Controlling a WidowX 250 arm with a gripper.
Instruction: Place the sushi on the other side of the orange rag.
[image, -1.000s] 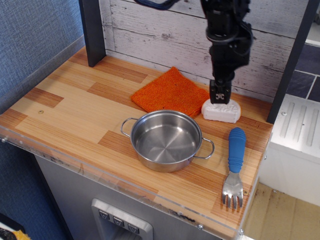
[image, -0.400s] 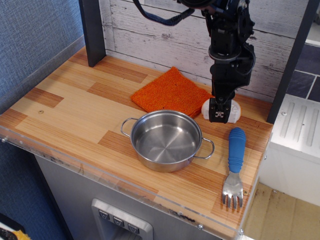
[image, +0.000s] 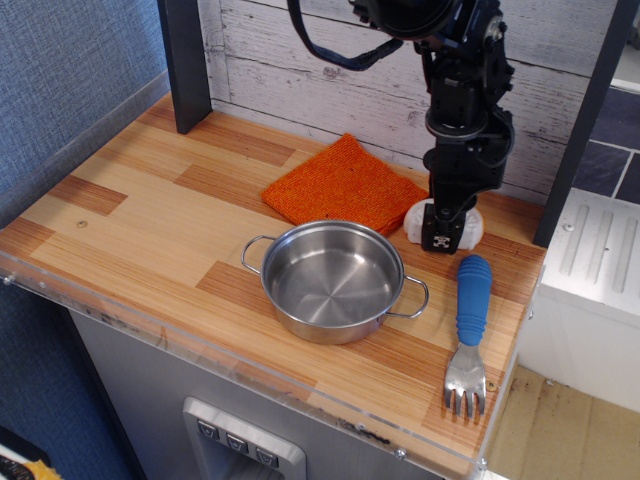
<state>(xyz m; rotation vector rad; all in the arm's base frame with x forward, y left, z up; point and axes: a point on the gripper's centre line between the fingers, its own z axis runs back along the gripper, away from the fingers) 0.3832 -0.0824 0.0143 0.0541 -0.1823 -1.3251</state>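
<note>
The sushi (image: 413, 218), a small white lump, lies on the wooden counter just right of the orange rag (image: 344, 184), which lies flat near the back wall. My gripper (image: 441, 236) has come down over the middle of the sushi. Its near black finger (image: 441, 228) hides the sushi's centre, and white ends show on both sides of it. The far finger is hidden, so I cannot tell whether the jaws press on the sushi. The sushi rests on the counter.
A steel pot (image: 334, 280) with two handles stands in front of the rag. A blue-handled fork (image: 470, 330) lies at the right near the counter's edge. A dark post (image: 184, 62) stands at the back left. A plank wall runs behind.
The gripper has dropped from just above the sushi down onto it and now covers its middle. The sushi, rag, pot and fork have not moved.
</note>
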